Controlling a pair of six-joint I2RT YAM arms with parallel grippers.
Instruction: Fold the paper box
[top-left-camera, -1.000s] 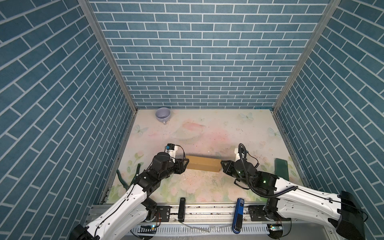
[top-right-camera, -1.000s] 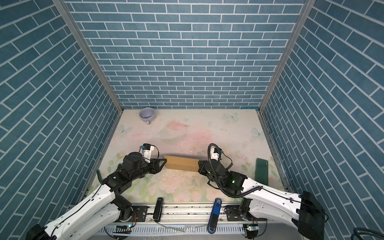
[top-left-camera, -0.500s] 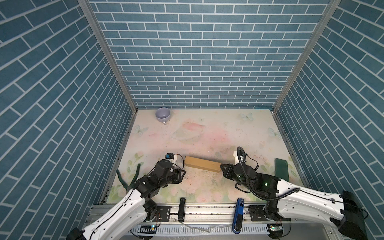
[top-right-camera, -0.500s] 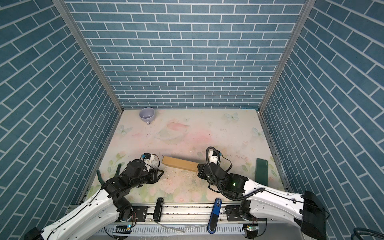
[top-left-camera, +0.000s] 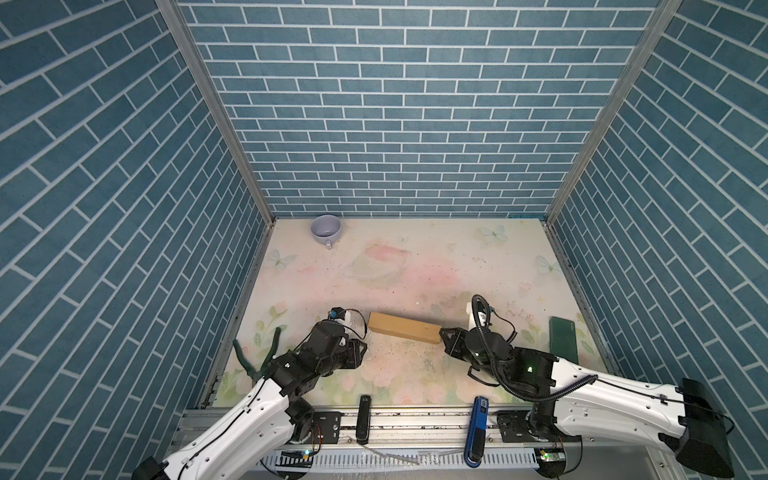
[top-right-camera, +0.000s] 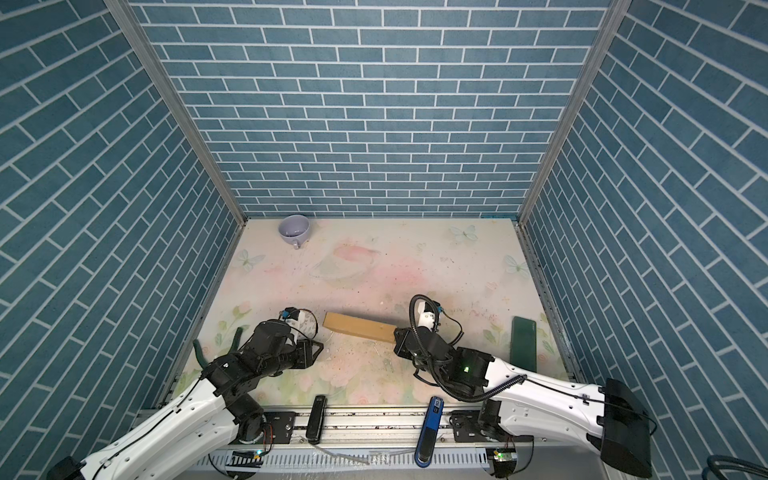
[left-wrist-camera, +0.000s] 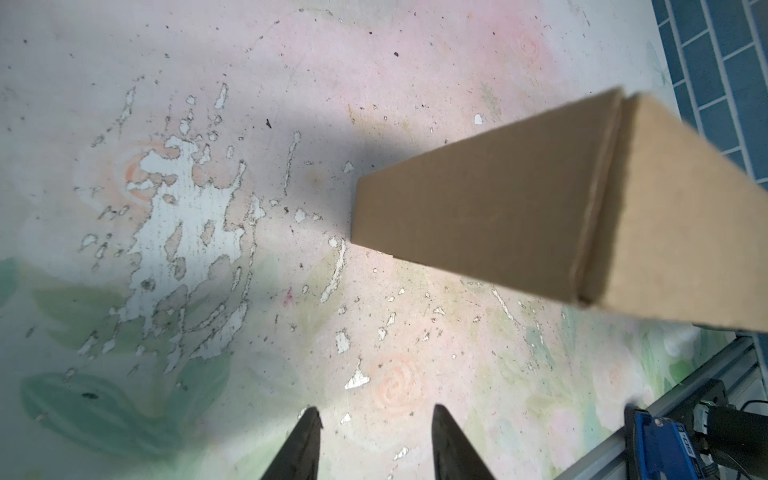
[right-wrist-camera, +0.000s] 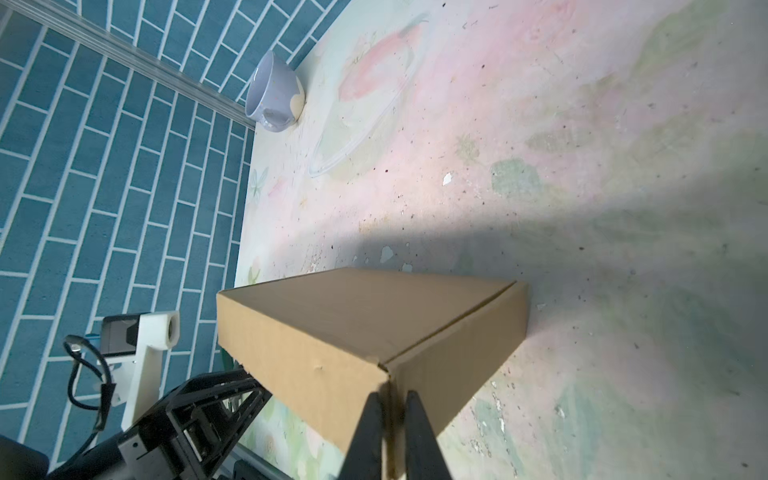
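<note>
The left arm is reaching low over the table (top-left-camera: 415, 270) from its base at the 7 o'clock corner, forearm angling toward 1 o'clock in both top views. The left gripper (top-left-camera: 360, 353) (top-right-camera: 313, 351) is hovering just off the near left end of the paper box (top-left-camera: 403, 328) (top-right-camera: 359, 327), apart from it. In the left wrist view the left gripper (left-wrist-camera: 375, 409) is standing partly open, its two dark fingers (left-wrist-camera: 309, 440) gripping nothing, with bare mat between them.

The right arm is stretching in from the 4 o'clock corner, pointing toward 10 o'clock. The right gripper (top-left-camera: 444, 332) (top-right-camera: 397, 334) is meeting the box's right end. In the right wrist view the right gripper (right-wrist-camera: 392, 395) is nearly closed, pinching the cardboard wall at the box's corner.

The closed-up box (right-wrist-camera: 353, 324) (left-wrist-camera: 498, 216) is sitting toward 6 o'clock of the table's middle, between the two grippers, its long side running from 10 to 4 o'clock. I cannot tell whether it is resting on the mat.
</note>
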